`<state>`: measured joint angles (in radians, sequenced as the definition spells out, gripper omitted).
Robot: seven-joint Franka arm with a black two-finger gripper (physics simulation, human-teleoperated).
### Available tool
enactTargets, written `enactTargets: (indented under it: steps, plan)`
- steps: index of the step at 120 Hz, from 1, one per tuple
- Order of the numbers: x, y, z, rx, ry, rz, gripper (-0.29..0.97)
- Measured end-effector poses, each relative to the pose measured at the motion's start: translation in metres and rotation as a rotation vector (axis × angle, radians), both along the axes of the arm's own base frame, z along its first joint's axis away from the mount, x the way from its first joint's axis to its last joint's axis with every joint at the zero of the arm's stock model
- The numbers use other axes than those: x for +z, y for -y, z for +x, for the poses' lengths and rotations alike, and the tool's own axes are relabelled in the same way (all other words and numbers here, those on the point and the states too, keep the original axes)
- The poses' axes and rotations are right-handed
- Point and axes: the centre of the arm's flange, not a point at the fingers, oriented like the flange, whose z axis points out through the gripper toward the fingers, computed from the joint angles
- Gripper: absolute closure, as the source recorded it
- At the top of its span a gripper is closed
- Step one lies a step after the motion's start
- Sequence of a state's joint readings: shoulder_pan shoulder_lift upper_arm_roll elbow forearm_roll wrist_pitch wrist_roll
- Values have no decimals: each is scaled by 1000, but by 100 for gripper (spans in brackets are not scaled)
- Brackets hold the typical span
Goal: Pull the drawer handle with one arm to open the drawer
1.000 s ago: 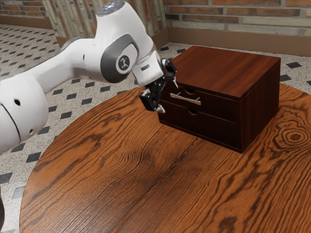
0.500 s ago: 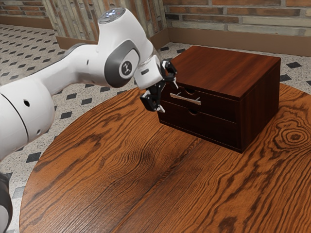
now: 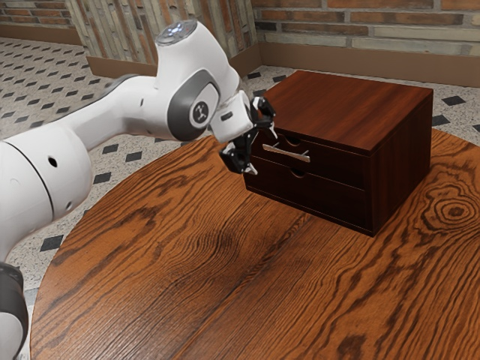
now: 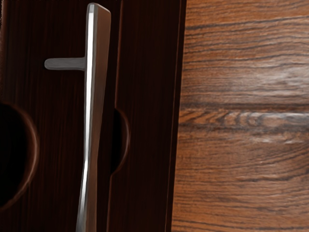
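Observation:
A dark wooden cabinet (image 3: 349,105) with two drawers stands on the round table (image 3: 225,255). The upper drawer (image 3: 334,163) carries a slim metal handle (image 3: 286,153) and looks closed. My black gripper (image 3: 259,150) is open at the handle's end toward the exterior view's left. One finger is above that end and one below it, and neither is seen touching it. In the wrist view the handle (image 4: 94,121) runs close in front of the dark drawer front (image 4: 58,145), with the table (image 4: 241,145) beside it.
The lower drawer (image 3: 315,193) sits under the upper one and has a round finger notch. Wide table surface stretches in front of the cabinet. A tiled floor (image 3: 45,67) and a brick wall (image 3: 360,22) lie behind.
My hand has edged toward the exterior view's right, closer to the handle's end, and the arm's elbow has followed. The drawer has not moved.

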<state>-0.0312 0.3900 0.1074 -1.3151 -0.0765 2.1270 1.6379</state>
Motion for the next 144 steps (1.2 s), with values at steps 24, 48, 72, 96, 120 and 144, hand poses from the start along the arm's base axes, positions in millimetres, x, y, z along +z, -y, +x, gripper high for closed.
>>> enactTargets:
  steps: [24, 48, 72, 96, 120, 144]
  plan:
    - [1, 1, 0, -6, 8, 3, 14]
    - [2, 7, 1, -19, 11, 2, 21]
    - [0, 9, 1, -24, 9, -3, 24]
    - [-4, 8, 3, -21, 5, -15, 27]
    - [-4, 9, 3, -22, 5, -18, 36]
    - [-3, 10, 3, -23, 7, -19, 47]
